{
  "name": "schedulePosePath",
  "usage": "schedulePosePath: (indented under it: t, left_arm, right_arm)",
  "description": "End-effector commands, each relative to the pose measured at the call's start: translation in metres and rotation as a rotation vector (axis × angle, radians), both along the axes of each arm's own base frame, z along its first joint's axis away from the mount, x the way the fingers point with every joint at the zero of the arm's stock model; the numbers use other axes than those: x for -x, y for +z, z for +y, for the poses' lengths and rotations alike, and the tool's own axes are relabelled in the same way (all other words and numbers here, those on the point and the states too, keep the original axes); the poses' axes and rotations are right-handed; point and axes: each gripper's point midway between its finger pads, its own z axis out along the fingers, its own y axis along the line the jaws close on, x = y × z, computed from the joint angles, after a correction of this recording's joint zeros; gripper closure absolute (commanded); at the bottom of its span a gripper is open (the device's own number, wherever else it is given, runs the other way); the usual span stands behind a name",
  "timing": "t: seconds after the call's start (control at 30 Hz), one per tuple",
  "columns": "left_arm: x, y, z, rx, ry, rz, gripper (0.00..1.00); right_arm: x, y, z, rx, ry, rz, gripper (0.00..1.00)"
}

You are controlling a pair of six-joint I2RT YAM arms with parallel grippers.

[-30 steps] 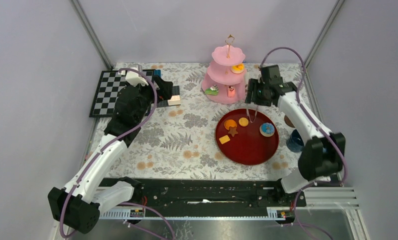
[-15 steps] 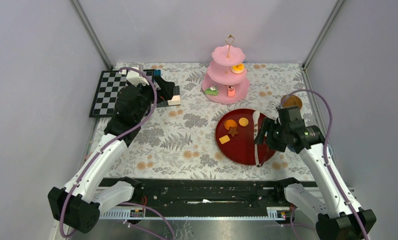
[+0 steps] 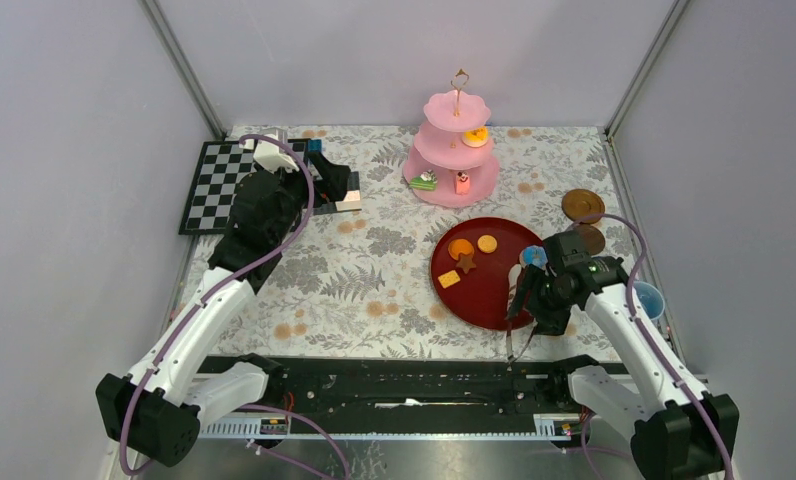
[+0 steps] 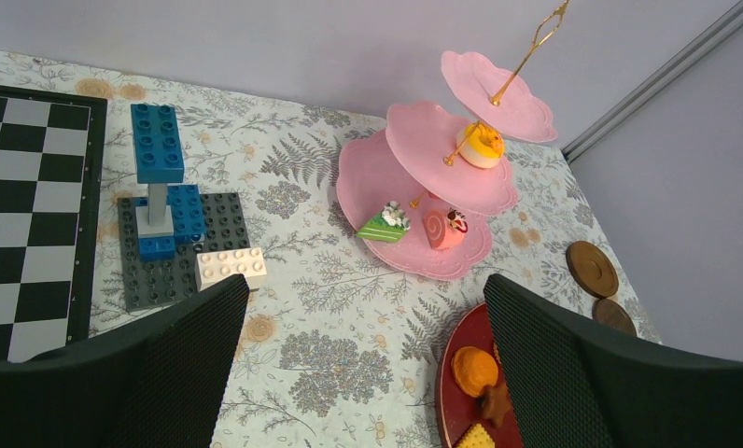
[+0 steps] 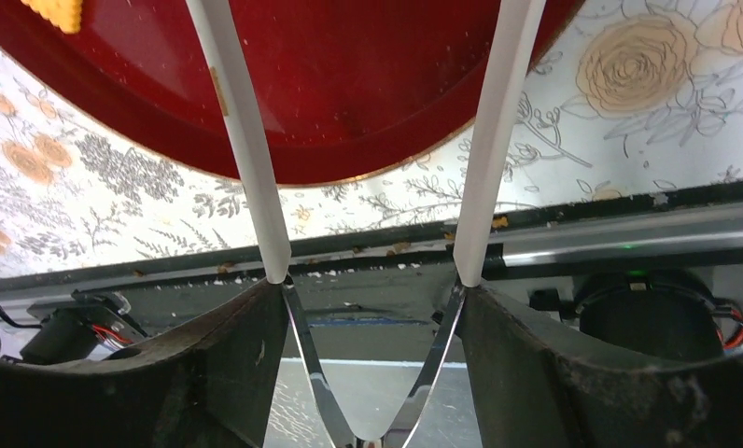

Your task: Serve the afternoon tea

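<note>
The pink three-tier stand (image 3: 452, 150) (image 4: 414, 187) stands at the back with an orange cake (image 3: 475, 136) on its middle tier and a green piece (image 3: 423, 181) and a pink roll (image 3: 462, 183) on the bottom tier. More sweets lie on the dark red tray (image 3: 484, 295): an orange one (image 3: 460, 248), biscuits (image 3: 487, 243) and a blue donut (image 3: 534, 257). My right gripper (image 3: 536, 300) (image 5: 368, 289) is part open on the white tongs (image 5: 246, 140), whose spread arms reach over the tray's near edge with nothing between them. My left gripper (image 3: 334, 180) (image 4: 363, 299) hovers open.
Two brown saucers (image 3: 582, 205) (image 4: 591, 268) lie right of the tray, and a blue cup (image 3: 650, 298) stands near the right wall. A chessboard (image 3: 214, 185) and a brick build on a grey plate (image 3: 339, 200) (image 4: 167, 233) sit at the back left. The base rail runs along the near edge.
My right arm has swung back from beside the pink stand to the tray's near right edge, carrying the tongs. The left arm has not moved.
</note>
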Motion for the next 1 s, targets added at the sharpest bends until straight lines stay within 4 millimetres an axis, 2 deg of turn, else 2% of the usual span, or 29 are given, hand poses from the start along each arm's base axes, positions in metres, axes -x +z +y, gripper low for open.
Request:
schedulePosePath:
  t: [0.0,0.23,0.4,0.67,0.97]
  left_arm:
    - [0.001,0.030,0.000,0.027,-0.003,-0.069,0.01]
    - [0.000,0.029,0.000,0.026,0.000,-0.067,0.01]
    - [0.001,0.031,0.000,0.027,-0.001,-0.071,0.01]
    - [0.001,0.030,0.000,0.024,0.000,-0.069,0.01]
    - [0.001,0.030,0.001,0.023,0.002,-0.070,0.01]
  right_arm:
    - [-0.029,-0.002,0.003,0.000,-0.046,-0.064,0.28]
    - [-0.049,-0.020,-0.005,0.074,-0.057,-0.077,0.28]
    - [-0.060,-0.022,-0.009,0.109,-0.060,-0.087,0.28]
    - [-0.064,-0.035,-0.014,0.145,-0.068,-0.059,0.29]
    - [-0.079,-0.046,-0.022,0.207,-0.068,-0.067,0.28]
